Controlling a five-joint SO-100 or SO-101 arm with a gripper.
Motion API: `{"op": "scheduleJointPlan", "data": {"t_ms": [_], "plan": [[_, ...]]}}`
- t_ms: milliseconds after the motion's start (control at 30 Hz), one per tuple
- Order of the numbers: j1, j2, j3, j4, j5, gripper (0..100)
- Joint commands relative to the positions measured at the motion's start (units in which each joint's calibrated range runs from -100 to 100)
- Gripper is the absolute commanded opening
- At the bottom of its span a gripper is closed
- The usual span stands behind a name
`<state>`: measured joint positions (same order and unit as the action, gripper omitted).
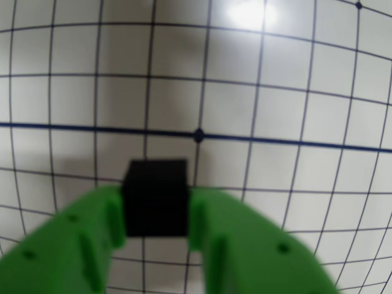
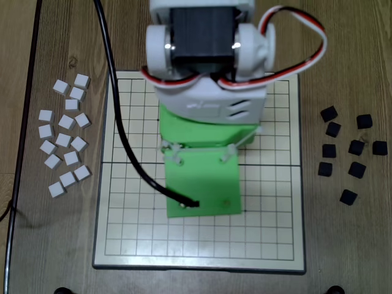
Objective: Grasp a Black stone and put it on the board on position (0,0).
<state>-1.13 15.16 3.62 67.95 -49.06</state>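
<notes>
In the wrist view my green gripper (image 1: 157, 214) is shut on a black cube stone (image 1: 155, 197), held between both fingers above the white gridded board (image 1: 294, 92). A dark thick line with a centre dot (image 1: 198, 135) runs across the board just beyond the stone. In the overhead view the arm (image 2: 202, 159) hangs over the middle of the board (image 2: 275, 220) and hides the gripper and the held stone. Several loose black stones (image 2: 343, 153) lie on the wooden table right of the board.
Several white cube stones (image 2: 64, 141) lie on the table left of the board in the overhead view. A black cable (image 2: 125, 141) runs down across the board's left half to the wrist camera. No stones show on the visible board squares.
</notes>
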Motion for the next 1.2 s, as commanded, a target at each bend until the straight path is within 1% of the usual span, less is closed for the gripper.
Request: {"op": "scheduleJointPlan", "data": {"t_ms": [0,367,1167], "plan": [[1.3,-0.3,-3.2,-0.5,0.4,6],[2.4,5.2,-10.6,2.2,1.7,6],[2.3,7.9,-10.9,0.3,1.6,6]]}}
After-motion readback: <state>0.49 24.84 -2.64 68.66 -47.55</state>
